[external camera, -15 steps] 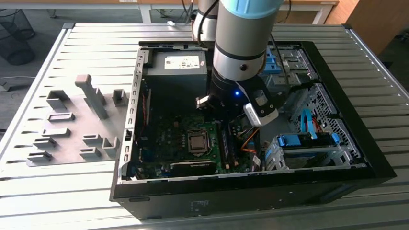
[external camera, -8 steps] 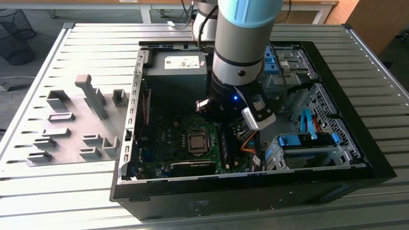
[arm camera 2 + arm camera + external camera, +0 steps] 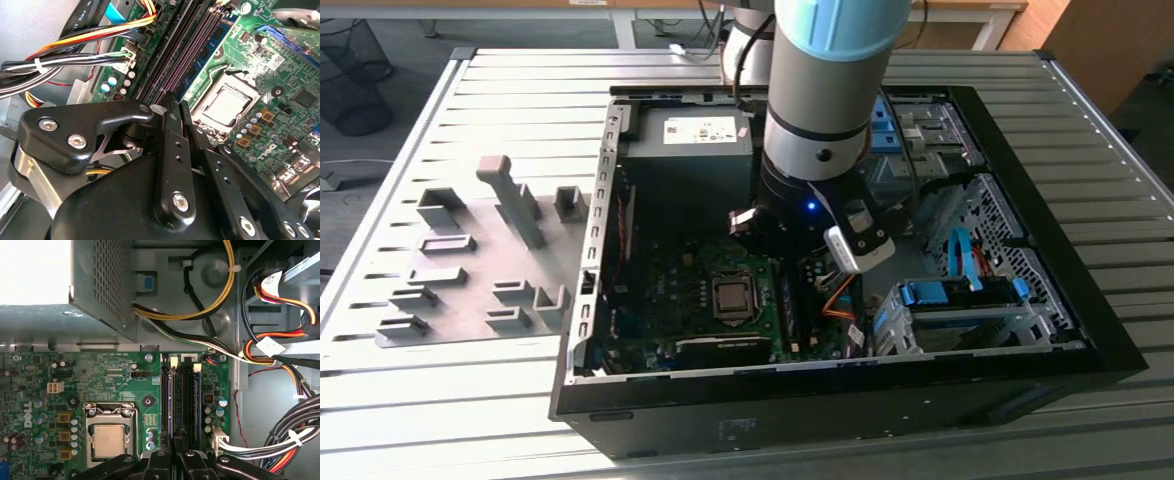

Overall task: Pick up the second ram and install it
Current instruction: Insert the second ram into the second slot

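Observation:
My gripper (image 3: 174, 107) is down inside the open computer case (image 3: 854, 378). Its two black fingers (image 3: 159, 460) are nearly shut, most likely with something thin between them. The fingertips sit right over the row of memory slots (image 3: 180, 400) beside the processor socket (image 3: 109, 440). A dark thin strip runs along the slot (image 3: 172, 62) in line with the fingertips. I cannot tell whether it is the second ram, which is otherwise hidden. In the exterior view the arm's wrist (image 3: 781, 235) covers the slots' far end.
Grey holder blocks (image 3: 480, 260) stand on the slatted table at the exterior view's left. Inside the case are the power supply (image 3: 694, 140), bundled cables (image 3: 280, 355) close beside the slots, and a drive cage with blue tabs (image 3: 961, 300) at the exterior view's right.

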Tool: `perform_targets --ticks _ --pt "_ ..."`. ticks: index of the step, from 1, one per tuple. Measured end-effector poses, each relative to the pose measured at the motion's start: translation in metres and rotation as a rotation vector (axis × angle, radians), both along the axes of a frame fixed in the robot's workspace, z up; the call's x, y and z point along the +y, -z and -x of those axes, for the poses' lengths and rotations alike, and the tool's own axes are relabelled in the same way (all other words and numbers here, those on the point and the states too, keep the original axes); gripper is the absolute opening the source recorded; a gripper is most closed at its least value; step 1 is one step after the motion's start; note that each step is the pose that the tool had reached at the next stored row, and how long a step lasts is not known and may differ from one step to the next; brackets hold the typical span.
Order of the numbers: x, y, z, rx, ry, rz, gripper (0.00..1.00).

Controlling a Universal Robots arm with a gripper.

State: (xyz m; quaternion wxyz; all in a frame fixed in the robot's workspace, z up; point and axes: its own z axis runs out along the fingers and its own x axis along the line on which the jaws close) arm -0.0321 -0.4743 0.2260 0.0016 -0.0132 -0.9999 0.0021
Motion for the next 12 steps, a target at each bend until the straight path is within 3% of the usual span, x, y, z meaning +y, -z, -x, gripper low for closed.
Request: perform_targets --ticks 5,9,12 --pt "0.0000 0.0020 0.0000 0.0000 -0.002 -0.0013 0.14" --pt "0.0000 0.0033 -0.0005 0.0001 -0.037 -0.0014 0.14" --pt "0.0000 0.0049 -0.0005 0.0000 -0.039 -0.0017 0.14"
